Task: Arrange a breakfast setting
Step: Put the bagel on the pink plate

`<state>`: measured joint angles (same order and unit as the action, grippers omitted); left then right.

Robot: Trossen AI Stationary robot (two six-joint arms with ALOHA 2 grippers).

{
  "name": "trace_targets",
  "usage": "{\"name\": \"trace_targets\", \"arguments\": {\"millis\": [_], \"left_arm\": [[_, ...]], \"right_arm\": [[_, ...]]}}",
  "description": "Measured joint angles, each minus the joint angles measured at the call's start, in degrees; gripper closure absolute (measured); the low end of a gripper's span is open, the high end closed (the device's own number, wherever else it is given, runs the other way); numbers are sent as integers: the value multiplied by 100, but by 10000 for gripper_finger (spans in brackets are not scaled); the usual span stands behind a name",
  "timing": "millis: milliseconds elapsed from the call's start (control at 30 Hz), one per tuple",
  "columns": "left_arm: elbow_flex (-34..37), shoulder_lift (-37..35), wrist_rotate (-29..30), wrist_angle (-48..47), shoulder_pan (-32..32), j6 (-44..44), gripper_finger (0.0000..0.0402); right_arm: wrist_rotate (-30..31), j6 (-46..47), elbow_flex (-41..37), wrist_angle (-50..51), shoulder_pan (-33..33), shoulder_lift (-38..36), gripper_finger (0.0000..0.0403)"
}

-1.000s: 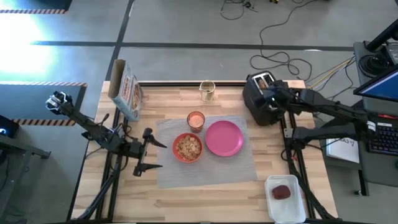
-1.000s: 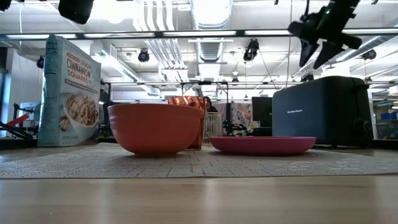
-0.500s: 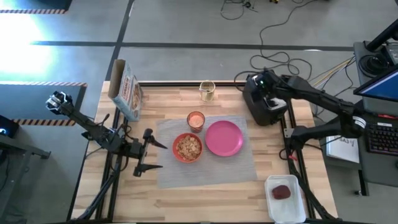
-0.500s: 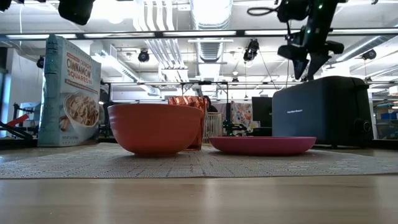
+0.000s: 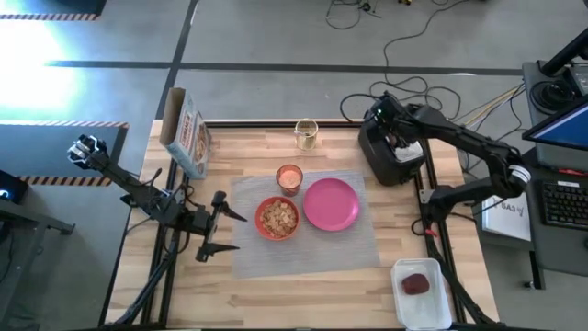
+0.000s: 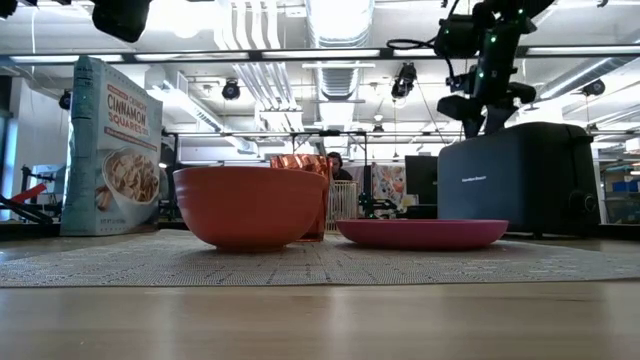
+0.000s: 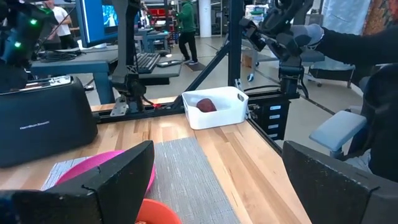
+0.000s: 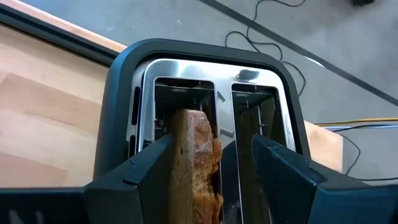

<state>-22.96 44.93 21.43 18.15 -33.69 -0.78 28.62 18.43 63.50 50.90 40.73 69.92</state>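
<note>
A brown toast slice [image 8: 196,158] stands upright in one slot of the black toaster [image 5: 395,154] at the table's far right. My right gripper [image 8: 211,146] is open just above the toaster [image 6: 520,180], one finger on each side of the toast; whether they touch it I cannot tell. The pink plate [image 5: 331,204], the red-orange bowl [image 5: 277,218] holding cereal and the orange cup [image 5: 289,177] rest on the grey placemat [image 5: 303,253]. A dark-red item [image 5: 415,284] lies in a white tray. My left gripper [image 5: 216,226] waits open at the left. No spoon shows.
A cereal box [image 5: 184,136] stands at the far left. A glass jar [image 5: 305,134] stands at the far edge beside the toaster. The white tray [image 5: 432,313] sits at the near right corner. People and equipment show beyond the table.
My right gripper has moved toward the table's far edge, along the toaster's top, and come down closer to it. Its fingers now straddle the toast in the slot. The toast and the other things have stayed put.
</note>
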Motion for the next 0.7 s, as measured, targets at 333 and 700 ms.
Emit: {"name": "trace_targets", "arguments": {"millis": [333, 700], "left_arm": [[0, -2, 0, 0, 0, 0, 65], [0, -2, 2, 2, 0, 0, 65]], "right_arm": [[-58, -43, 2, -71, -4, 58, 244], [-163, -63, 2, -90, -7, 58, 290]]}}
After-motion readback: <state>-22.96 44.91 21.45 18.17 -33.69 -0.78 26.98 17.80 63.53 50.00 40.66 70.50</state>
